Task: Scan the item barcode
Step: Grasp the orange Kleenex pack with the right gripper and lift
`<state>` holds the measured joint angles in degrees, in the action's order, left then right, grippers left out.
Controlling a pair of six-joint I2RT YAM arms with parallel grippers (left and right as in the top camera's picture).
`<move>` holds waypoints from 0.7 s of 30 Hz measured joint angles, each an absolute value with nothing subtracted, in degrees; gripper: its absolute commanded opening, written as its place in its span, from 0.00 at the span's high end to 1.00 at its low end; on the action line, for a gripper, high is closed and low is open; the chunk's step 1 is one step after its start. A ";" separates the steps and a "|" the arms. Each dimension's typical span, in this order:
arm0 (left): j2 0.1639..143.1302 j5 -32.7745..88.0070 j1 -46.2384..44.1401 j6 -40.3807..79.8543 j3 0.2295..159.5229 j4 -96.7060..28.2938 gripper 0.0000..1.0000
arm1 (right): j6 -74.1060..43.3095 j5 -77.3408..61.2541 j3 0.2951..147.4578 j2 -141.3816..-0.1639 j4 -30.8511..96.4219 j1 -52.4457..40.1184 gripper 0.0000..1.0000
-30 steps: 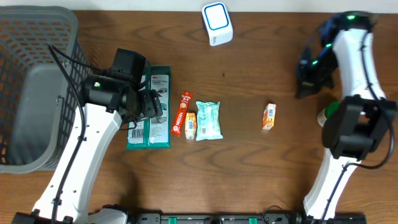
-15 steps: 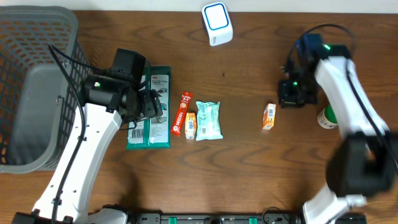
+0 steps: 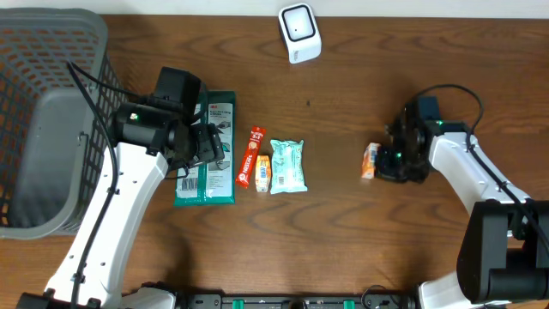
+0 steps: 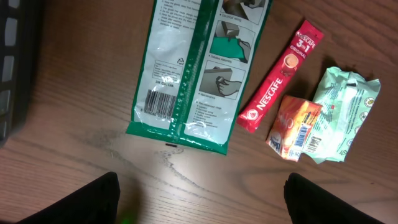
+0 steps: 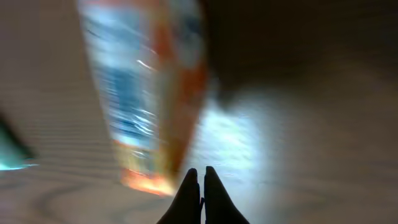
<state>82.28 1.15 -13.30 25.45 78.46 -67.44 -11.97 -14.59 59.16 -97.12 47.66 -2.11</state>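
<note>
The right arm [image 3: 459, 167] bends low and reaches left over the brown wooden tabletop [image 3: 343, 240]. The right tool [image 5: 201, 175] is pinched tight shut and holds nothing. Its tips are just beside the small orange box [image 3: 371, 160], which lies alone. The left arm [image 3: 111, 215] hangs over one big green and white plastic bag [image 4: 186, 68]. The left tool [image 4: 202, 186] is spread wide and holds nothing. One red coffee stick [image 4: 280, 78], one small orange packet [image 4: 295, 127] and one pale green packet [image 4: 345, 115] lie beside the bag. One white scanner block [image 3: 298, 32] stands at the far edge.
</note>
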 measured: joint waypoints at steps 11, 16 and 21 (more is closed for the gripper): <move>82.28 1.15 -13.30 25.45 78.46 -67.44 0.15 | -11.05 -23.51 59.18 -97.12 36.73 -8.58 0.90; 82.28 1.17 -13.30 25.45 78.46 -67.44 0.15 | -14.44 -21.10 59.18 -97.12 36.58 -9.10 0.46; 82.28 1.17 -13.30 25.45 78.46 -67.44 0.15 | -18.98 -20.25 59.18 -97.12 35.38 -7.64 0.44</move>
<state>82.28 1.17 -13.30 25.45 78.46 -67.44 -18.98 -20.25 59.18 -97.12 35.38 -7.64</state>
